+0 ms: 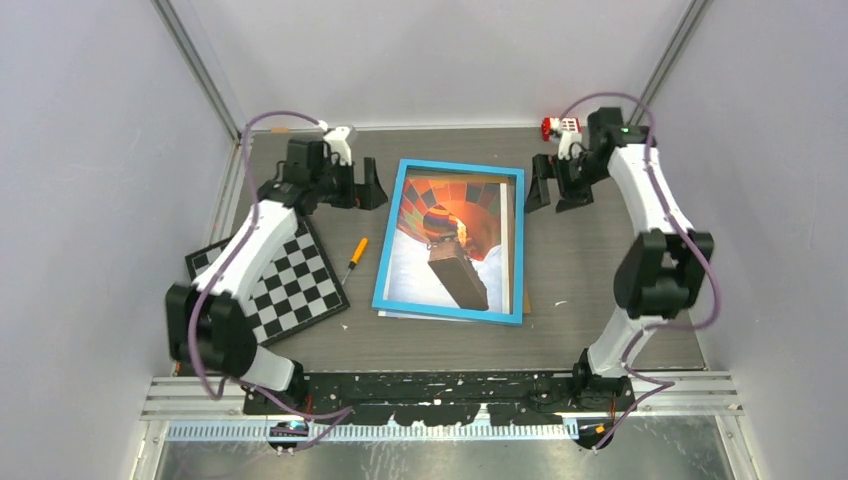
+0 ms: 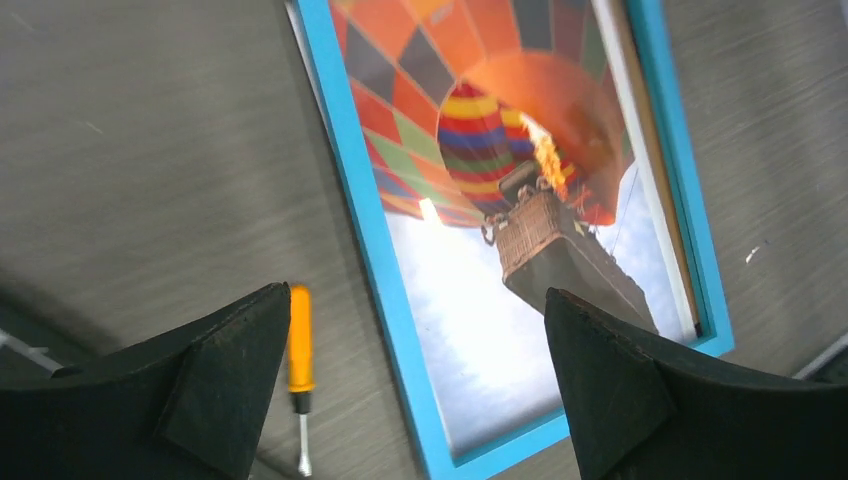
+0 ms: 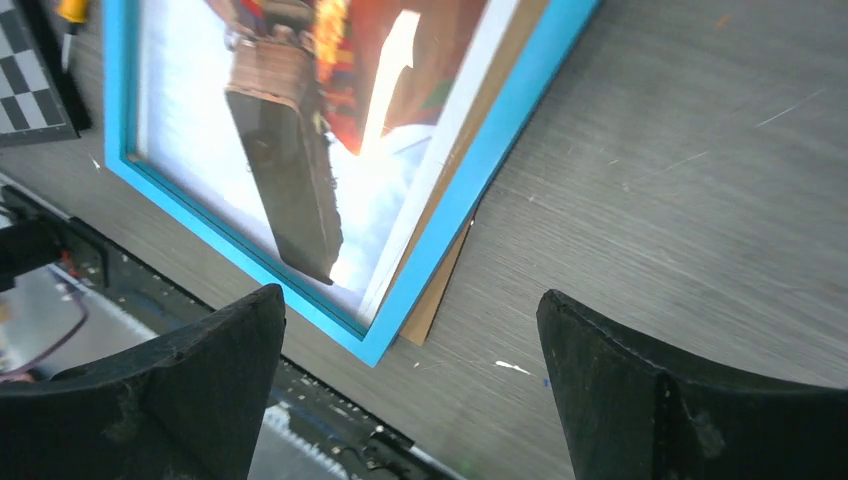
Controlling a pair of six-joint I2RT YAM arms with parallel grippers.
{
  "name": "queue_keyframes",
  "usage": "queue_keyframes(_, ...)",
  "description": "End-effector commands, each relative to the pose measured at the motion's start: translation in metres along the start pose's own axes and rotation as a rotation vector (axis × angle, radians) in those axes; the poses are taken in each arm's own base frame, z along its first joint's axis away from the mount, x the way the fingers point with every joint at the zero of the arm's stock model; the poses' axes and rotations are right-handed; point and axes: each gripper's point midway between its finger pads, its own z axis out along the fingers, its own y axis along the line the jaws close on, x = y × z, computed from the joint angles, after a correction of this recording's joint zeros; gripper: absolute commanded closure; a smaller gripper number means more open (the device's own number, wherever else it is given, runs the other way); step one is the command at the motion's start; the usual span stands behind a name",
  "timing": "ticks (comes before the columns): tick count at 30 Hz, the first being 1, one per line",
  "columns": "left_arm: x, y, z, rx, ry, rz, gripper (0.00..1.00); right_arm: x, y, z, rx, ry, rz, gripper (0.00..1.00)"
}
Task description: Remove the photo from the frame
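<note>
Two arms flank the frame (image 1: 389, 240) seen from above; it lies face-up mid-desk (image 1: 580, 290), the photo (image 1: 420, 280) showing within. Left wrist: our left jaws gape wide above the frame, with a screwdriver (image 2: 300, 340) beside it. Right wrist: we see the right jaws spread too, holding nothing.

My left arm (image 1: 250, 245) and right arm (image 1: 650, 192) are built alike: white link shells joined by black joint housings. One mauve cable (image 1: 290, 114) runs outside each arm in loose loops. My left pincer (image 1: 368, 186) and right pincer (image 1: 548, 186) each carry two matte black fingers (image 2: 215, 395) with faceted, wedge-shaped tips. Both bases bolt to a black mounting rail (image 1: 440, 386). A green indicator lamp (image 1: 625, 128) is lit on the right arm's wrist housing.
</note>
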Motion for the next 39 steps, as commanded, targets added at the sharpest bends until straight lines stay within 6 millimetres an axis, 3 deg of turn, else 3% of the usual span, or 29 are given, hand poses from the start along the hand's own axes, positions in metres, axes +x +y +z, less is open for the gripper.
queue_keyframes(1, -0.045, 0.003, -0.068, -0.133, -0.241, 0.232, 0.0, -0.014, 0.03, -0.061, 0.055, -0.185, -0.236, 0.0)
queue_keyframes(3, -0.046, -0.003, -0.087, -0.131, -0.262, 0.326, 0.0, -0.018, 0.043, -0.077, 0.048, -0.262, -0.261, 0.0)
queue_keyframes(5, -0.036, -0.012, -0.099, -0.088, -0.211, 0.424, 0.0, -0.021, 0.06, -0.092, 0.018, -0.355, -0.311, 0.0)
queue_keyframes(7, -0.018, -0.019, -0.106, -0.033, -0.128, 0.463, 0.0, -0.024, 0.074, -0.103, -0.005, -0.467, -0.372, 0.0)
queue_keyframes(11, 0.018, -0.031, -0.11, 0.07, -0.031, 0.478, 0.0, -0.021, 0.079, -0.107, 0.023, -0.657, -0.426, 0.0)
queue_keyframes(13, 0.034, -0.027, -0.108, 0.071, 0.003, 0.48, 0.0, 0.002, 0.086, -0.091, -0.003, -0.582, -0.54, 0.0)
queue_keyframes(18, 0.078, -0.016, -0.104, 0.068, 0.099, 0.49, 0.0, 0.088, 0.091, -0.018, 0.022, -0.151, -0.701, 0.0)
queue_keyframes(22, 0.109, -0.01, -0.106, 0.063, 0.184, 0.574, 0.0, 0.108, 0.092, 0.016, 0.074, -0.09, -0.755, 0.0)
queue_keyframes(25, 0.122, -0.005, -0.104, 0.064, 0.206, 0.633, 0.0, 0.119, 0.094, 0.04, 0.132, -0.071, -0.87, 0.0)
queue_keyframes(28, 0.118, 0.001, -0.096, 0.022, 0.188, 0.593, 0.0, 0.124, 0.1, 0.063, 0.202, -0.093, -1.018, 0.0)
queue_keyframes(31, 0.116, -0.007, -0.091, 0.054, 0.185, 0.548, 0.0, 0.125, 0.104, 0.077, 0.27, -0.097, -1.116, 0.0)
queue_keyframes(39, 0.111, -0.002, -0.082, 0.047, 0.162, 0.582, 0.0, 0.155, 0.104, 0.109, 0.251, 0.022, -1.163, 0.0)
